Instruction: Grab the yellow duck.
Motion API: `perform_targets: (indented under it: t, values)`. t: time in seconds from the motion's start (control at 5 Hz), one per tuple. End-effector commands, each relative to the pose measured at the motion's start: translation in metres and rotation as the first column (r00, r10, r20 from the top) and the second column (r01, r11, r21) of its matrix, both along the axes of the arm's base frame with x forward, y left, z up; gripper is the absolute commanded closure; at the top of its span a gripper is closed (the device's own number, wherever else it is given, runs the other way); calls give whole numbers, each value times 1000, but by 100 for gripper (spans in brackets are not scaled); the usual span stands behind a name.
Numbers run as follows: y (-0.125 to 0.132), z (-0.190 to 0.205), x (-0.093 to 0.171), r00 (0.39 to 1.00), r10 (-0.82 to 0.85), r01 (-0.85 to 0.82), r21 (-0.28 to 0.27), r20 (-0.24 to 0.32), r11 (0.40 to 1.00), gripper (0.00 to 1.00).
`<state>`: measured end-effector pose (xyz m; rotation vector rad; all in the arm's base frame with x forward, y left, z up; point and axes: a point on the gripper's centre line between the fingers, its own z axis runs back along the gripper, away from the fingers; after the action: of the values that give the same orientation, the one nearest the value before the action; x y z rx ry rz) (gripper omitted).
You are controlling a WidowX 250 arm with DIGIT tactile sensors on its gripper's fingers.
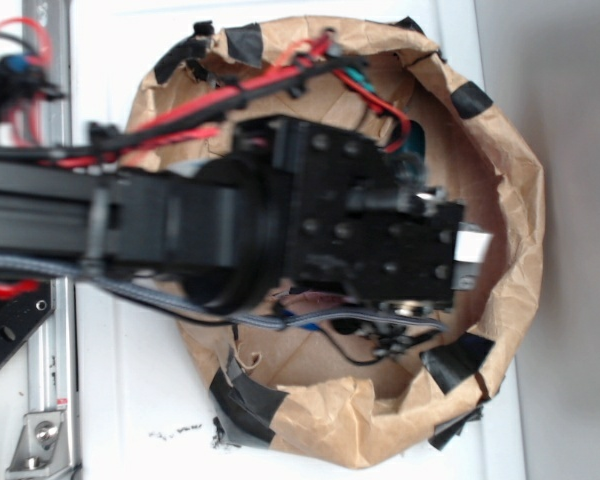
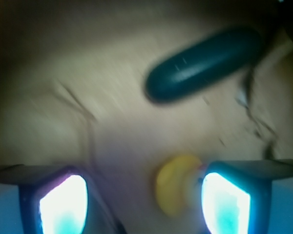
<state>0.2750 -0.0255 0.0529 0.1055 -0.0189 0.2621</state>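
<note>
Nearest the wrist camera, the hand [image 2: 144, 200] is spread wide with the yellow duck [image 2: 176, 190] hard against one finger [image 2: 224, 200], so I'd center before clenching, clear of the green capsule [image 2: 205, 63].

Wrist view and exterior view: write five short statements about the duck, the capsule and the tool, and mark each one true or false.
1. The yellow duck lies between the fingers of the tool, nearer the one on the picture's right. True.
2. The dark green capsule is clamped in the tool. False: it lies apart from the tool, higher in the wrist view.
3. The tool is open. True.
4. The duck is bigger than the capsule. False: it looks smaller.
5. In the exterior view the arm reaches over a metal tray. False: it reaches over a crumpled brown paper container patched with black tape.
</note>
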Motion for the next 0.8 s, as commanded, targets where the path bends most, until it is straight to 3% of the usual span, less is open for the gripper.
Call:
perform_targets:
  t: [0.0,0.4,0.6]
  values:
    - [21,7,-11,1000,8,-8,5,4,1000,0]
    - [32,-11,0,1000,-5,5,26,-7,1000,0]
    - [25,-31,13,997,-24,26,21,-74,999,0]
